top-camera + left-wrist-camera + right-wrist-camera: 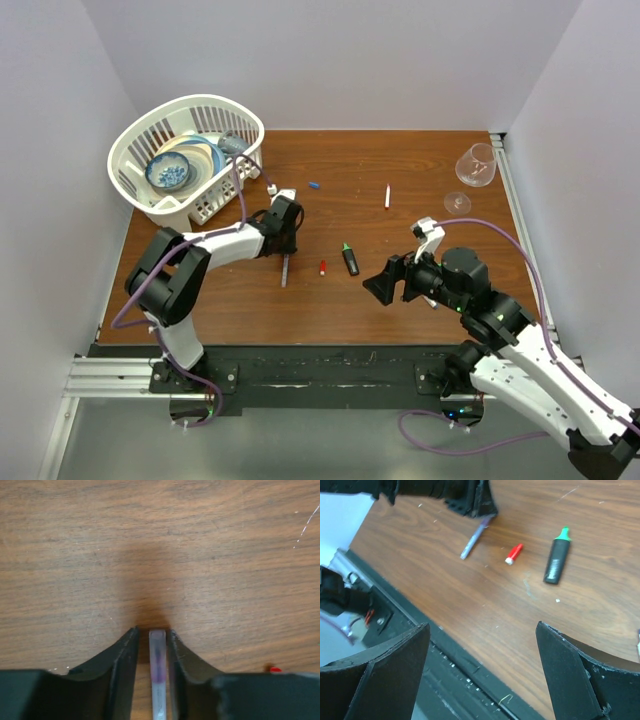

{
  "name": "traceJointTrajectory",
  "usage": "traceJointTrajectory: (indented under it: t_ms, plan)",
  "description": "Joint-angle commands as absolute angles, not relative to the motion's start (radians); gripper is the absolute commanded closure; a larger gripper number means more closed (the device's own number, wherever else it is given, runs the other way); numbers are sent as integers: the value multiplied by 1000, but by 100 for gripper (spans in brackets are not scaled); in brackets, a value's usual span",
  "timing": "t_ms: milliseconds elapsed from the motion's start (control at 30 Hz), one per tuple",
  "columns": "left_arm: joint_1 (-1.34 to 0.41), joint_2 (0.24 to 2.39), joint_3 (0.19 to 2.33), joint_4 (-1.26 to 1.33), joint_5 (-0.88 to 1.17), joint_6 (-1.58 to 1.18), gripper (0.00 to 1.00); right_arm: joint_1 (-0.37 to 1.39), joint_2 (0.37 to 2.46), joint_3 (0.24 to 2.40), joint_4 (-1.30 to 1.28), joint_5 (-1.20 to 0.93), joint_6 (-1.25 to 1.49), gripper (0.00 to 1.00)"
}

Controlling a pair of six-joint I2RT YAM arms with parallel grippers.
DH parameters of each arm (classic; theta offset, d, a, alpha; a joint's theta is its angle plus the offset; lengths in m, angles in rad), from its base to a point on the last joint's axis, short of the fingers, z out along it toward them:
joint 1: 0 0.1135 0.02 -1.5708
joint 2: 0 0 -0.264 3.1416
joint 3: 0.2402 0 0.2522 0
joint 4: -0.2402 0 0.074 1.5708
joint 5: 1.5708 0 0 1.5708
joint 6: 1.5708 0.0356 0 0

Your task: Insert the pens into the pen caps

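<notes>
Left gripper (152, 630) straddles one end of the purple pen (157, 677). Its jaws are narrowly parted, a strip of worktop (160, 540) shows beside the pen, and no firm hold is apparent. The pen lies flat, with the red cap (514, 553) near it and the black marker (557, 560) beyond. Right gripper (481, 627) is spread wide and empty. Judged step: releasing the pen. The next move calls for opening the grip and backing away. The pen's gripped end is hidden from above, but a green cap is discernible.

Wood table (330, 312) w/ basket (205, 208), purple pen (285, 270), red cap (323, 267), marker (350, 260), white pen (387, 197).
</notes>
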State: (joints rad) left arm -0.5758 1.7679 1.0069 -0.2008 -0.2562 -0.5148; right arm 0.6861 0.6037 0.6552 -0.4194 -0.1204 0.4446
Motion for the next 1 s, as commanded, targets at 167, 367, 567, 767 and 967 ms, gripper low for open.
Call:
traceJointTrajectory:
  t_ms: [167, 367, 567, 767, 967]
  plan:
    - [-566, 1648, 1080, -215, -256, -512, 46, 686, 606, 701, -451, 33, 463, 11]
    - [-561, 1458, 1053, -219, -198, -428, 12, 686, 780, 738, -534, 242, 437, 16]
    - [-557, 1214, 892, -152, -103, -425, 0, 647, 1046, 811, -468, 290, 353, 23]
    - [-554, 1091, 818, -199, -43, -434, 0, 624, 1304, 931, -373, 106, 333, 27]
    - [-554, 936, 759, -141, -5, -465, 1, 624, 1549, 1061, -370, 106, 324, 35]
